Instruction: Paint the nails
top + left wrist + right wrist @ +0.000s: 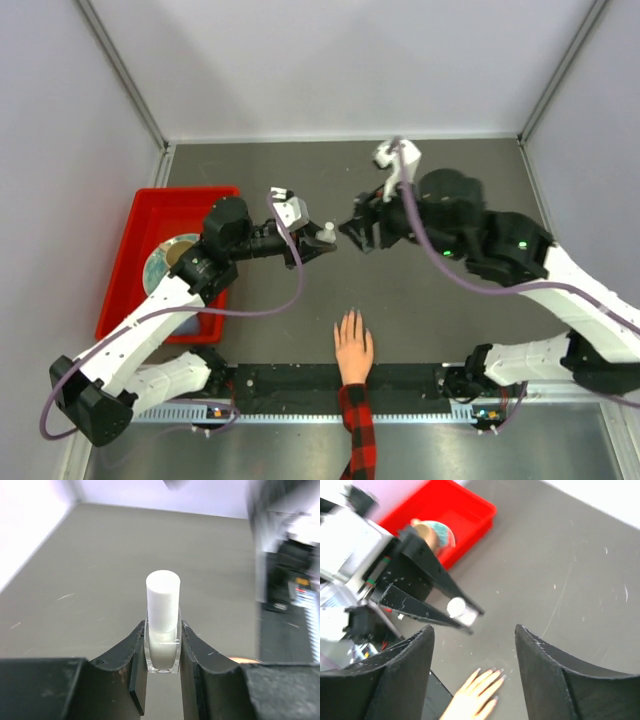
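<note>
Above grey table (430,300), left gripper (322,243) (level) clamps bottle (162,605), right gripper (352,230) gapes.

The bottle (162,610) in the left gripper (322,243) faces the right gripper (474,630), beyond the hand (353,350); tray (160,212) far left.

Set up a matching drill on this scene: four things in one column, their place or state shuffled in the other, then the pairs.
Things
1. bottle
2. red tray
3. human hand
4. right gripper

Place or state
A. jaws open, empty, pointed at the bottle
B. flat on the table at its near edge
C. at the table's left side
D. clamped in the left gripper

Pairs: 1-D, 2-C, 3-B, 4-A
</note>
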